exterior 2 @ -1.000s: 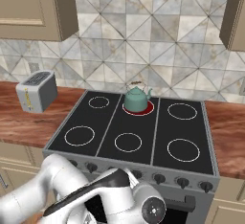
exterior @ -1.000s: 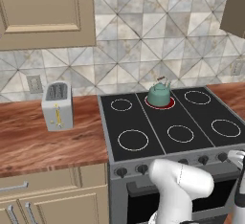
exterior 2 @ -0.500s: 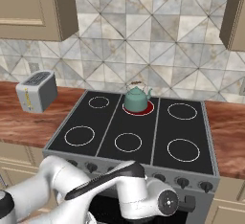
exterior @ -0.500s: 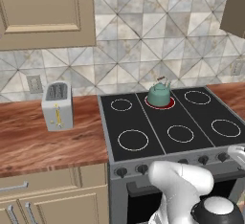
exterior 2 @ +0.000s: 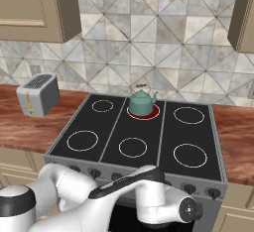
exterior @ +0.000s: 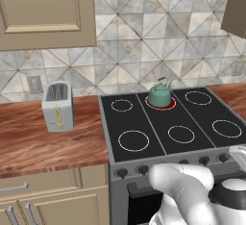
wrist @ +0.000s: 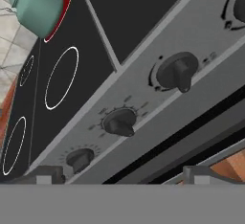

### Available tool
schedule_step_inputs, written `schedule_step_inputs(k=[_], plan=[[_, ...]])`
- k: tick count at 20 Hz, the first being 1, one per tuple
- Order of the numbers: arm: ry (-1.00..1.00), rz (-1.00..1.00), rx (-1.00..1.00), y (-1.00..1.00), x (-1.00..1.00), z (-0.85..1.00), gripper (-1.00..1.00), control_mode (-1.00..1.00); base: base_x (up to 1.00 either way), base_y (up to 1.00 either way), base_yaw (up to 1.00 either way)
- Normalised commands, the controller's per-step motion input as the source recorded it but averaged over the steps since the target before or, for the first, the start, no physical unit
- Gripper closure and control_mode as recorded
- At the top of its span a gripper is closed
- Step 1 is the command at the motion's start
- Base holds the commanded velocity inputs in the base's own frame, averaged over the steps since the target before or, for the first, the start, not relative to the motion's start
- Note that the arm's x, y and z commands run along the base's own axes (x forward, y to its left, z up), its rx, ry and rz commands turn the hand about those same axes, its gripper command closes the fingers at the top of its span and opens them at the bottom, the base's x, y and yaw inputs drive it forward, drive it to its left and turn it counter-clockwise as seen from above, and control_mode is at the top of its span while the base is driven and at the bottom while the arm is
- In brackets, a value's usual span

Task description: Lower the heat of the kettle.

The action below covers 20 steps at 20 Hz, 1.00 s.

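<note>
Kettle (exterior: 159, 94) is sitting upright on the back middle burner (exterior: 161, 103) of the stove (exterior: 144, 123), and that burner is glowing red under it. In the right base view the kettle (exterior 2: 142, 101) is sitting on the same red ring, spout pointing right, thin arched handle on top. In the hand view the kettle (wrist: 36, 12) is showing at the upper left, tilted by the camera roll, on the red burner edge.

The other burners are showing as white rings on black glass, unlit. A row of dark knobs (exterior: 204, 160) is running along the grey front panel of the stove. The hand view is looking close at that panel: one big knob (wrist: 177, 72) upper right, a middle knob (wrist: 119, 122) below it, a smaller one (wrist: 80, 158) lower left.

Fingers (wrist: 122, 174) are standing wide open, gripping nothing, tips (wrist: 45, 174) poking up at the bottom edge, apart from the knobs. The white arm (exterior 2: 134, 196) is hanging low in front of the stove.

A toaster (exterior: 58, 106) is sitting on the wooden table (exterior: 43, 142) left of the stove, well apart from the kettle. Tiled wall behind, beige cabinets (exterior: 41, 10) above.
</note>
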Motion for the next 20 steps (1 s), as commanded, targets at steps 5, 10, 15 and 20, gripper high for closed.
schedule_step_inputs(k=[5,10,15,20], plan=[[-0.13,0.00,0.07,-0.01,0.00,-0.24,-1.00,-1.00,0.00,0.00,0.00],[-0.10,0.00,0.05,-0.17,0.02,-0.07,-1.00,-1.00,0.00,0.00,0.00],[-0.02,0.00,0.01,-0.14,0.11,0.00,-1.00,-1.00,0.00,0.00,0.00],[0.00,-0.03,0.00,0.00,0.19,0.00,-1.00,-1.00,0.00,0.00,0.00]])
